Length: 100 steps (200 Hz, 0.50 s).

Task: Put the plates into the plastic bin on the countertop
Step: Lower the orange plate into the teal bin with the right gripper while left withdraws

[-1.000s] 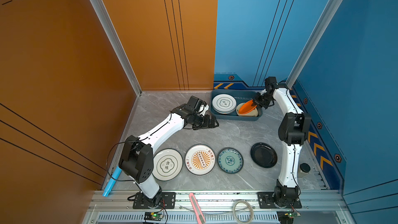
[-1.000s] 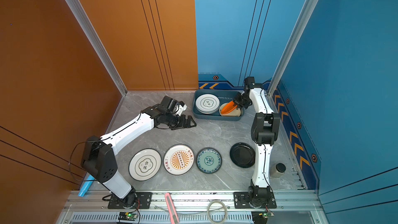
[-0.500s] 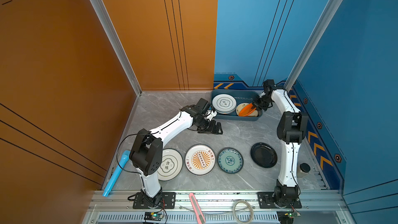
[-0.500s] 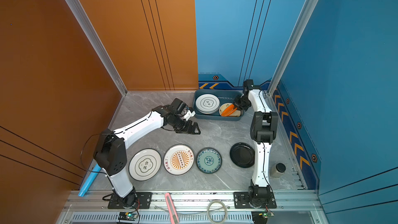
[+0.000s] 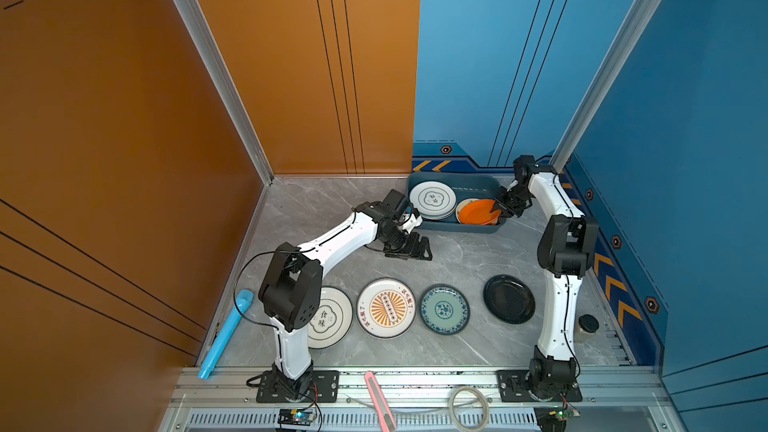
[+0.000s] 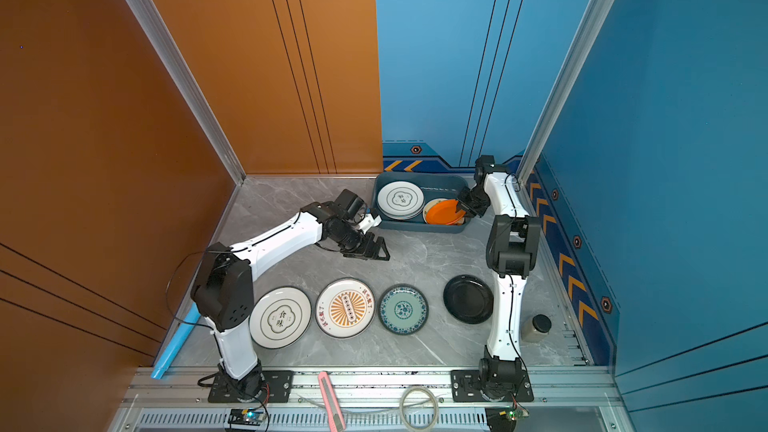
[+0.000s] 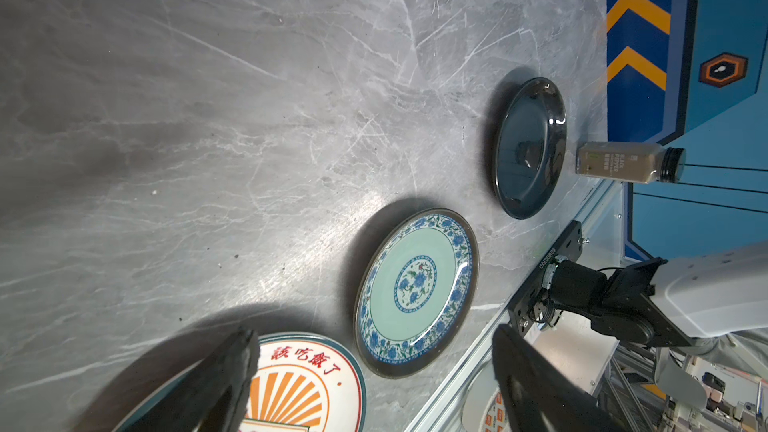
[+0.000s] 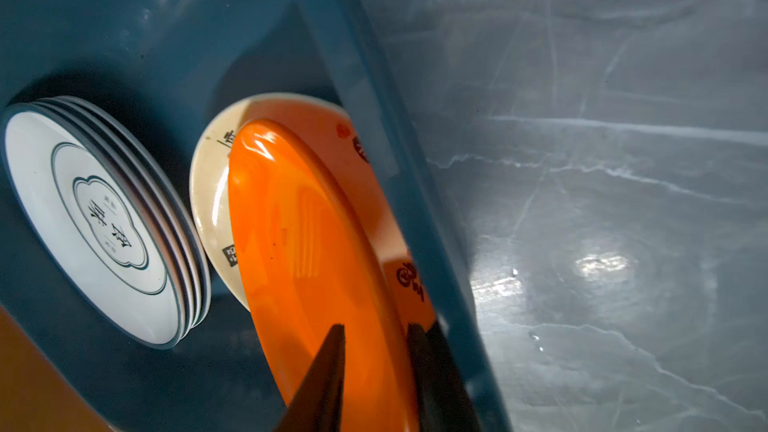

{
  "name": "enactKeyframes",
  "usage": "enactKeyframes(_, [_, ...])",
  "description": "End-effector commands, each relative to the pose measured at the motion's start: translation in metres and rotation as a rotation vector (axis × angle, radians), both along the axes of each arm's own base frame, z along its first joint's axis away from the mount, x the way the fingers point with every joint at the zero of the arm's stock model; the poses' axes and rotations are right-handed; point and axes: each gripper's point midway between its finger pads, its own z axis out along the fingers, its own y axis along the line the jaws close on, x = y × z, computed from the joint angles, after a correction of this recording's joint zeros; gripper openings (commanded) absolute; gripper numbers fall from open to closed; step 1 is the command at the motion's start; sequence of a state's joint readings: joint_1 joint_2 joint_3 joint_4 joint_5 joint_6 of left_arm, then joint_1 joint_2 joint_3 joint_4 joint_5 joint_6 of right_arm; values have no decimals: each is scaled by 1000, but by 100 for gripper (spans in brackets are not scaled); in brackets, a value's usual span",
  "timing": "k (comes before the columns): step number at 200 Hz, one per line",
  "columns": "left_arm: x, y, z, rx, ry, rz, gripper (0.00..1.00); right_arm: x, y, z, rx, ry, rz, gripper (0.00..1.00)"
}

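**A:** In both top views, where is your orange plate (image 5: 478,213)?
**B:** Inside the plastic bin (image 5: 455,184), at the end beside your right gripper (image 5: 498,213), whose jaws straddle its rim. Your left gripper (image 5: 417,248) hangs outside the bin's other end.
**A:** And your wrist views?
**B:** Left: jaws spread wide, nothing between. Right: the rim sits between the jaws. Pinched or loose, I cannot tell.

Bright light is filling both top views. Glare is streaking the glossy orange round plate (image 8: 291,243) at the right gripper (image 8: 375,328), its fingers (image 8: 328,376) blurring; the grey marble bench (image 8: 602,201) beyond is mirroring a hotspot.
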<state>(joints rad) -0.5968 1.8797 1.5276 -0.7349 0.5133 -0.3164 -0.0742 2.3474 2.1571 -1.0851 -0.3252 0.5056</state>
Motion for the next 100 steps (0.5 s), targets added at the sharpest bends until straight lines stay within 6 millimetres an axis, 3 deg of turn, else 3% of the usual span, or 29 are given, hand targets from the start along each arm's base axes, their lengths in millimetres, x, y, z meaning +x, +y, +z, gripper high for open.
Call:
enactKeyframes(1, [-6,-6,0,-5,26,-62,90,-9,-11,16,-40,-2,7,31])
enactKeyframes(100, [-15,1,-13,58,54,-161,90,-18,-14,30,-37,-5,10,38])
